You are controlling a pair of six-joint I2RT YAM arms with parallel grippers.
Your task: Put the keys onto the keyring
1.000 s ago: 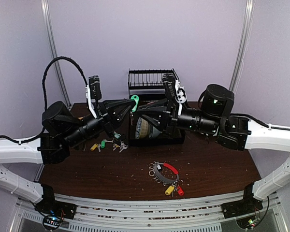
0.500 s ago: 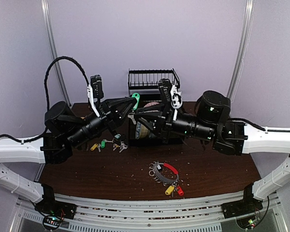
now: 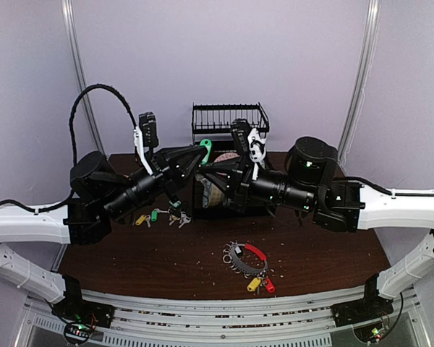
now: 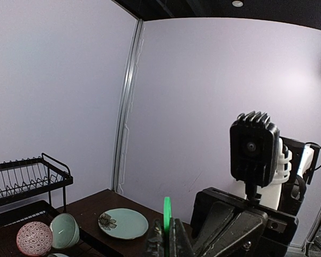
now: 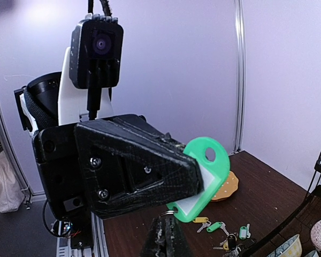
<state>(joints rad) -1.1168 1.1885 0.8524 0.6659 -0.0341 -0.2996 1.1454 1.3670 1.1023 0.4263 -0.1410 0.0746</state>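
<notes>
- While the left gripper [image 3: 195,157] pinches the green-tagged key [image 5: 207,175] by its flat plastic tag, the right gripper [image 5: 165,227] is closed, its tips just under the small split ring [image 5: 168,213] hanging from that tag (whether it actually nips the ring, I cannot tell).
- Both meet in the air, high above and behind the keyring [image 3: 244,260], which lies flat on the table [image 3: 152,260].
- To do this well, I judge: hold the tag steady and take the thin wire squarely, since smooth metal slips.
- The keyring is a big silver hoop with a glossy red sleeve [image 3: 255,251], a cluster of little rings, and yellow- and red-tagged keys [image 3: 260,285] at its near side.
- Loose keys [image 3: 159,215] with green and yellow tags lie left of the keyring, well apart.
</notes>
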